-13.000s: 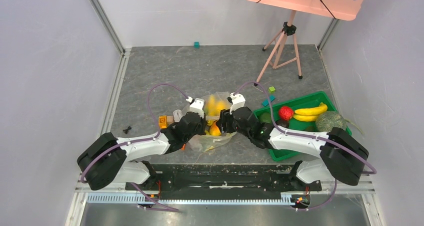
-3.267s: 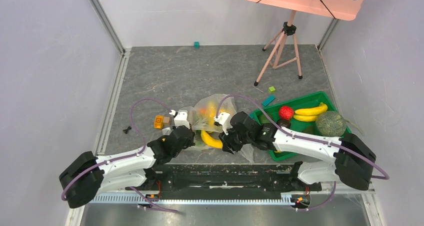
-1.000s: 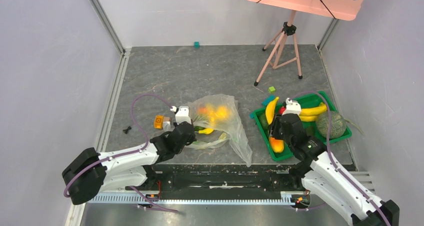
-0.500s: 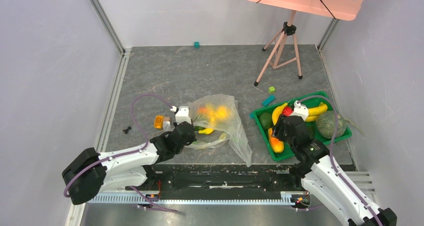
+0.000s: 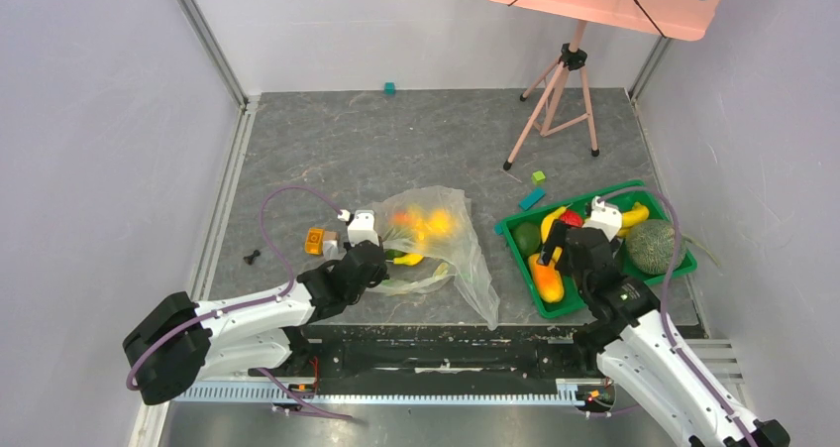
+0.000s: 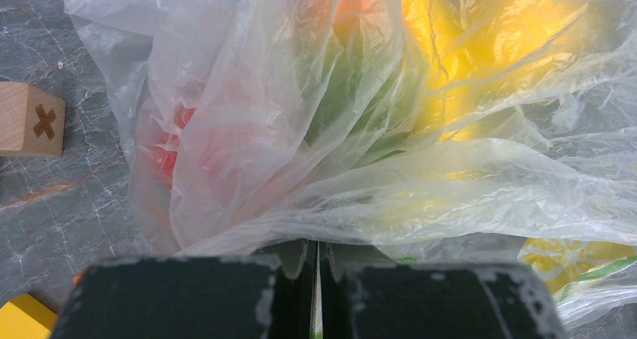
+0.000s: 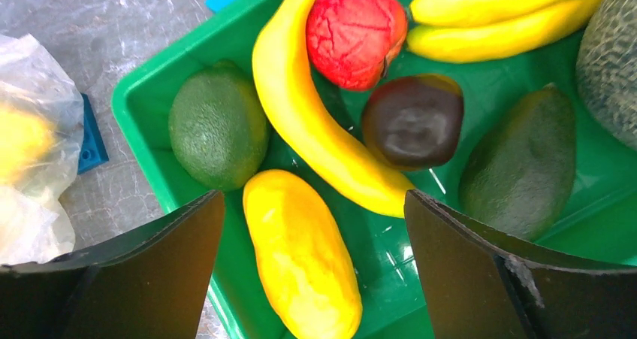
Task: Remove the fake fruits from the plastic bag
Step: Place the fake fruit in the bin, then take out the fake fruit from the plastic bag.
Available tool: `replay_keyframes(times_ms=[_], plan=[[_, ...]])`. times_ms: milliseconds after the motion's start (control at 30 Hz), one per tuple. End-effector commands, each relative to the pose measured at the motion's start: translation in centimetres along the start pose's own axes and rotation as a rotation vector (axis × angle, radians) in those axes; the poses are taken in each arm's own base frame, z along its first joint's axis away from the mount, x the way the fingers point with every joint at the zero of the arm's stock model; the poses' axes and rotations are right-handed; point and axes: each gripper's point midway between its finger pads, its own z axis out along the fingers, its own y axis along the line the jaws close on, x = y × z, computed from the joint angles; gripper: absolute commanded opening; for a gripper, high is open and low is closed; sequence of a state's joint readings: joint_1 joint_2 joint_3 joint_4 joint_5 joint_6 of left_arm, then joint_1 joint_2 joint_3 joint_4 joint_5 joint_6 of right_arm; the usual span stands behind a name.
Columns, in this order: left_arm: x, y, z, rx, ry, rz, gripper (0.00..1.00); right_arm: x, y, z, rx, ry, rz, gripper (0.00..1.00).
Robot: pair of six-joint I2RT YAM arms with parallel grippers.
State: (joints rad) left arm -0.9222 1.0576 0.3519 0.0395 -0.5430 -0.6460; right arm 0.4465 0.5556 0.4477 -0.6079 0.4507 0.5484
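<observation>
The plastic bag [image 5: 436, 244] lies crumpled on the grey floor, with yellow and orange fake fruits [image 5: 426, 221] still inside. In the left wrist view, yellow [image 6: 451, 53], green [image 6: 353, 91] and red [image 6: 169, 140] shapes show through the film. My left gripper [image 6: 316, 245] is shut on the bag's near edge [image 5: 384, 259]. My right gripper [image 7: 313, 204] stands wide open and holds nothing above the green tray [image 5: 510, 231]. Below it a loose banana [image 7: 315, 128] rests in the tray beside a yellow oval fruit [image 7: 300, 256].
The tray also holds a green round fruit [image 7: 218, 125], a red fruit [image 7: 353, 31], a dark brown one [image 7: 413, 121], an avocado [image 7: 518, 166], a banana bunch [image 5: 634, 214] and a melon [image 5: 652, 246]. Toy blocks [image 5: 315, 241] lie left of the bag. A tripod [image 5: 560, 100] stands behind.
My right gripper has opened and let go of the banana, which now lies in the tray. That arm moved right, from the bag to over the tray. The left arm and the bag have moved a little.
</observation>
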Motion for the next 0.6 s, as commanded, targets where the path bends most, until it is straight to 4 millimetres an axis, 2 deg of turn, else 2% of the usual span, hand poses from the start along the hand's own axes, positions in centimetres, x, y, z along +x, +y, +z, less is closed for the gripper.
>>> replay_keyframes(times_ms=[0,33,133,233,300,400,567], plan=[[-2.1,-1.1,-0.1,0.026,-0.056,-0.014,0.02,-4.5,0.5,-1.2,0.002,-0.114,-0.004,0.92],[-2.1,-1.1,-0.1,0.024,-0.058,-0.014,0.02,-5.0,1.5,-1.3,-0.047,-0.123,-0.027,0.92],[-2.1,-1.2,-0.1,0.025,-0.056,-0.013,0.02,-5.9,6.1,-1.5,-0.274,-0.127,-0.077,0.88],[-2.2,-1.2,-0.1,0.025,-0.059,-0.015,0.02,-5.3,10.9,-2.3,-0.480,-0.096,-0.125,0.85],[-2.2,-1.1,-0.1,0.024,-0.060,-0.014,0.02,-5.1,13.9,-3.5,-0.551,-0.117,-0.170,0.85],[-2.1,-1.0,-0.2,0.021,-0.061,-0.018,0.02,-3.9,18.9,-6.5,-0.663,-0.125,-0.260,0.84],[-2.1,-0.9,-0.2,0.022,-0.061,-0.021,0.02,-1.1,25.3,-10.6,-0.863,-0.098,-0.318,0.67]])
